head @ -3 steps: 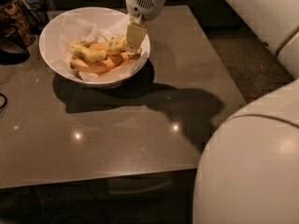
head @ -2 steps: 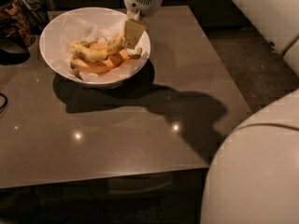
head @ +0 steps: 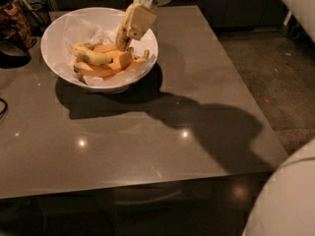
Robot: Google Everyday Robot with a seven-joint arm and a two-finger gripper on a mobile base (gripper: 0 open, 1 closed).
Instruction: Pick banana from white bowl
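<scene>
Angling down, tool point(head: 126, 39) above white bowl point(head: 63, 29)

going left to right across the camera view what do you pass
dark object at the left edge → left rim of the white bowl → spotted banana in the bowl → gripper over the bowl's right half → bare table → floor
</scene>
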